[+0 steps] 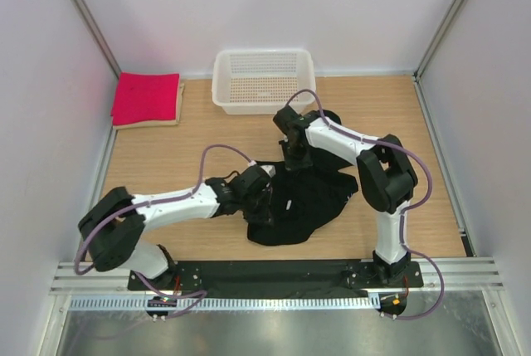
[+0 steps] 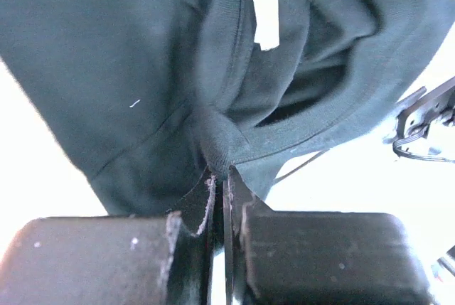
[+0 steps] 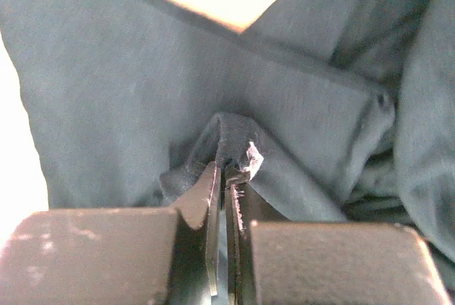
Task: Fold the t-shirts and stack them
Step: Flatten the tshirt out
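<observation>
**Now both end effectors pinch the black shirt, with the cloth bunched between and beyond them**

The black shirt [image 1: 303,207] lies crumpled on the table [image 1: 174,165] in front of the two arms. The left end effector [image 1: 259,203] is closed on a fold at its left edge. In the left wrist view this pinch sits just below the collar, whose white label [image 2: 266,12] shows. The right end effector [image 1: 299,159] is closed on a ridge of cloth at the far edge, and its wrist view shows the fold caught between the tips.

The two grips lie near each other on a slant from near-left to far-right. Most of the shirt spreads to the near-right of that line, so I judge the next move to be lifting and drawing the grips apart.

The left arm reaches low across the table, its forearm almost flat. The right arm stands with its elbow high and bends back toward the centre, its tip pointing down.

The pink shirt [image 1: 147,96] rests folded on the beige shirt [image 1: 149,123] at the far-left corner, well apart from the basket [image 1: 264,82].
</observation>
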You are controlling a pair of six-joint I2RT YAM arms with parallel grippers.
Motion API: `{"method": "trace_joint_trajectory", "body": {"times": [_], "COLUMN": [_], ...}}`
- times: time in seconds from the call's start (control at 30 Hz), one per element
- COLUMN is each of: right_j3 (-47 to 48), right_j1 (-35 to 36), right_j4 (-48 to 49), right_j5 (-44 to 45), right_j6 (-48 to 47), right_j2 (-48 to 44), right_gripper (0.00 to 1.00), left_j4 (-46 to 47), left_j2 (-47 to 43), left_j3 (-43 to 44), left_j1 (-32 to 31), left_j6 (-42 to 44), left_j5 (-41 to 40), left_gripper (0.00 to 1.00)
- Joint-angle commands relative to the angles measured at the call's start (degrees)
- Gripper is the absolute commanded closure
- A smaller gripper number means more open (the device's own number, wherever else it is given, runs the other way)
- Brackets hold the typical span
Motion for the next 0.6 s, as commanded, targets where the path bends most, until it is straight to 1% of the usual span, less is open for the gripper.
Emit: {"method": "trace_joint_trajectory", "body": {"times": [0.0, 0.07, 0.1, 0.13, 0.17, 0.2, 0.23, 0.3, 0.33, 0.37, 0.43, 0.47, 0.5, 0.53, 0.57], "right_j3": [2.88, 4.64, 5.25, 6.48, 7.18, 9.11, 10.34, 13.15, 15.86, 17.2, 21.49, 23.34, 25.63, 30.0, 32.04], "right_j1": [1.23, 2.11, 2.46, 2.81, 2.99, 3.34, 3.6, 5.62, 6.59, 9.64, 13.26, 15.19, 19.47, 21.26, 22.93], "right_j4": [-4.68, -7.67, -8.38, -9.6, -9.96, -10.32, -11.19, -12.07, -11.82, -11.38, -9.37, -8.92, -8.56, -7.26, -6.29], "right_j5": [-1.96, -2.05, -2.23, -2.75, -3.63, -6.07, -7.31, -9.51, -12.74, -14.25, -16.11, -16.9, -16.82, -17.17, -18.13], "right_j6": [-1.96, -2.58, -3.02, -3.2, -3.29, -3.2, -2.94, -1.98, -0.58, 0.39, 3.03, 4.87, 5.41, 5.85, 6.89], "right_j2": [-8.08, -12.03, -13.43, -15.19, -18.16, -19.76, -21.08, -24.16, -24.95, -25.83, -27.24, -27.33, -27.25, -27.16, -27.07], "right_gripper": [0.94, 0.95, 0.95, 0.96, 0.96, 0.96, 0.96, 0.97, 0.97, 0.98, 0.99, 0.99, 0.99, 0.99, 0.99], "left_j4": [-10.38, -15.59, -19.88, -22.19, -24.3, -27.89, -29.58, -33.61, -34.86, -35.74, -36.54, -36.71, -36.19, -35.49, -33.48], "left_j2": [-11.18, -15.86, -20.15, -22.45, -24.3, -27.71, -29.23, -31.6, -33.53, -34.68, -36.62, -38.45, -39.25, -40.22, -41.62], "left_j3": [5.15, 7.71, 9.38, 12.7, 14.74, 16.59, 20.52, 24.15, 26.34, 29.67, 32.85, 36.0, 37.42, 38.48, 40.93], "left_j1": [-0.26, -0.17, -0.17, -0.08, 0.0, 0.09, 0.09, 0.27, 0.18, 0.27, 0.27, 0.27, 0.27, 0.27, 0.27], "left_j6": [2.19, 3.07, 3.68, 4.82, 5.18, 5.79, 6.32, 7.9, 8.17, 9.3, 10.89, 12.38, 13.18, 14.31, 16.76], "left_j5": [-12.67, -19.43, -24.95, -28.31, -31.3, -36.56, -38.78, -43.35, -47.12, -48.9, -52.41, -53.47, -54.44, -55.41, -56.81], "left_gripper": [1.0, 1.0, 1.0, 1.0, 1.0, 1.0, 1.0, 1.0, 1.0, 1.0, 1.0, 1.0, 1.0, 1.0, 0.99]}}
